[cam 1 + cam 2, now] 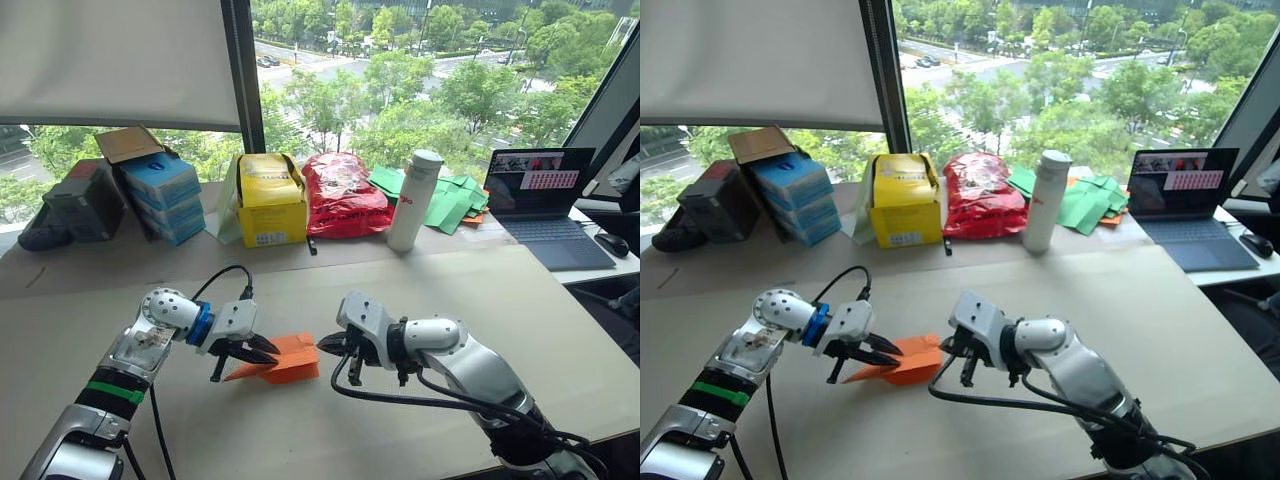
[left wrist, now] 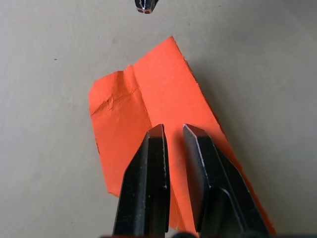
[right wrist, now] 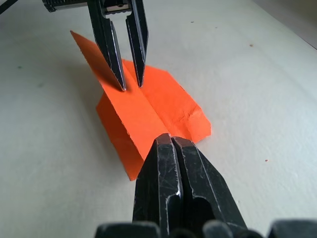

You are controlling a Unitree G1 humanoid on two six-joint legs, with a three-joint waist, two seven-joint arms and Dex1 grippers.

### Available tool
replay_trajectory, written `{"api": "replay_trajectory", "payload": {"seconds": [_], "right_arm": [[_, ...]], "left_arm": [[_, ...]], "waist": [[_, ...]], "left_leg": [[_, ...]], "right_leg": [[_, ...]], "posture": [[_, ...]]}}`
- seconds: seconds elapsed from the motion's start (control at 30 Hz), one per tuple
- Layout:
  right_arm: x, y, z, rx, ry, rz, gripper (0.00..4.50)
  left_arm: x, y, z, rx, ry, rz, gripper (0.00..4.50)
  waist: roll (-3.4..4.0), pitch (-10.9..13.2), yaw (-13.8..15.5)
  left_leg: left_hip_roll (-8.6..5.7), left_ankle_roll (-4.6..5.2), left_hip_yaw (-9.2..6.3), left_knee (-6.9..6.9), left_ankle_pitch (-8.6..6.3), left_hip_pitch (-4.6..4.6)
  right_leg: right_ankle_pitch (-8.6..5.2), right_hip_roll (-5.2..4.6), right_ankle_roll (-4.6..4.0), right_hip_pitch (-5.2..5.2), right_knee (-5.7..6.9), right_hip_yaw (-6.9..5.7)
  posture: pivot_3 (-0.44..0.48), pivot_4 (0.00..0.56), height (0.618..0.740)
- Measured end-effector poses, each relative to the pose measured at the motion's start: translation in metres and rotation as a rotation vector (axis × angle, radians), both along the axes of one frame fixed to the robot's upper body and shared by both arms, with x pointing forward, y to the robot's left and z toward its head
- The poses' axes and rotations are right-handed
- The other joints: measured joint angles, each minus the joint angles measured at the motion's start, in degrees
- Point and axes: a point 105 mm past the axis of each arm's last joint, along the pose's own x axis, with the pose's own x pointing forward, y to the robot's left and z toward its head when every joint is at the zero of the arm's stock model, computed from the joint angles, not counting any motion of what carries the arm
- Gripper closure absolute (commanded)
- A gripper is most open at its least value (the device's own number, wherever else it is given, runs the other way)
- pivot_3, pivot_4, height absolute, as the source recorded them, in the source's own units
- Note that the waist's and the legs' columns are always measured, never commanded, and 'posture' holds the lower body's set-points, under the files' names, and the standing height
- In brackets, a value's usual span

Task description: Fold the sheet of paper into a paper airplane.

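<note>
The small bright orange folded paper airplane [image 1: 283,360] lies on the pale worktop [image 1: 480,300], nearer the front edge than the back edge. It sits between the two end effectors. One flap stands up a little and the rest lies flat. Its wide end has small crinkles.

The left end effector [image 1: 262,349] is right over the paper. Its two black fingers [image 2: 148,168] are a little apart, one on each side of the middle fold, with their tips down at the paper. They are not squeezing it.

The right end effector [image 1: 333,344] is just beside the wide end of the paper. Its two black fingers [image 3: 171,168] are pressed together with nothing between them.

Farther away, along the back edge by the window, stands a row of things. At the left back corner is a dark box [image 1: 85,200], then a stack of blue boxes [image 1: 163,197]. Next are a yellow box [image 1: 268,200] and a crinkled red plastic bag [image 1: 343,195]. A tall white bottle [image 1: 414,200] stands next to some green paper pieces [image 1: 445,200]. An open laptop [image 1: 545,210] sits at the right back corner.
</note>
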Motion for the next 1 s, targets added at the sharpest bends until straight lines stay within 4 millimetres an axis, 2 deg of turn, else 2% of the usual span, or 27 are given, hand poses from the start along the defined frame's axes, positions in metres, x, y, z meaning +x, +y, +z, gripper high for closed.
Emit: {"api": "replay_trajectory", "payload": {"seconds": [0.1,0.27,0.4,0.6,0.7,0.9,1.0], "right_arm": [[0.003,0.006,-0.004,-0.002,-0.004,0.013,4.5],[0.0,0.016,-0.028,-0.056,0.023,0.053,4.5],[0.0,0.016,-0.043,-0.105,0.04,0.057,4.5],[0.001,0.016,-0.044,-0.104,0.025,0.065,4.5],[0.0,0.016,-0.044,-0.103,0.026,0.065,4.5],[0.0,0.014,-0.045,-0.109,0.024,0.062,4.5],[0.0,0.014,-0.045,-0.109,0.025,0.063,4.5]], "left_arm": [[-0.003,-0.001,-0.002,0.001,-0.004,-0.005,3.87],[-0.009,-0.004,-0.004,-0.008,-0.019,-0.009,3.87],[-0.013,-0.006,-0.004,-0.026,-0.027,0.004,3.87],[-0.022,-0.001,0.003,-0.094,-0.007,0.108,3.87],[-0.031,0.002,0.005,-0.168,0.0,0.227,3.87],[-0.039,0.012,-0.003,-0.268,0.044,0.474,3.87],[-0.043,0.011,-0.008,-0.271,0.072,0.511,3.87]], "waist": [[0.0,0.0,0.0],[0.0,0.0,0.1],[0.0,0.0,0.0],[0.01,0.0,-0.1],[0.01,0.0,-0.1],[0.02,0.0,0.1],[0.02,0.0,0.1]], "left_leg": [[0.0,0.0,0.0,0.0,0.0,0.0],[-0.01,0.0,0.0,0.0,0.0,-0.02],[-0.02,0.0,0.01,0.0,0.0,0.0],[0.05,0.0,0.0,0.0,0.0,0.04],[0.07,0.01,0.0,0.0,-0.01,0.07],[0.08,0.0,0.0,0.0,-0.02,0.15],[0.08,-0.01,-0.01,0.0,-0.02,0.15]], "right_leg": [[0.0,0.0,0.0,0.01,-0.01,0.0],[0.0,-0.02,0.01,0.0,-0.01,0.0],[0.01,-0.02,0.01,0.01,-0.01,0.01],[0.01,-0.03,0.01,0.02,0.0,0.05],[0.01,-0.07,0.01,0.03,-0.03,0.09],[0.01,-0.08,0.01,0.1,-0.02,0.09],[0.01,-0.09,0.01,0.1,-0.02,0.09]], "posture": [[0.0,0.15,0.74],[0.0,0.15,0.74],[0.0,0.15,0.74],[0.0,0.15,0.74],[0.0,0.15,0.74],[0.0,0.15,0.74],[0.0,0.15,0.74]]}}
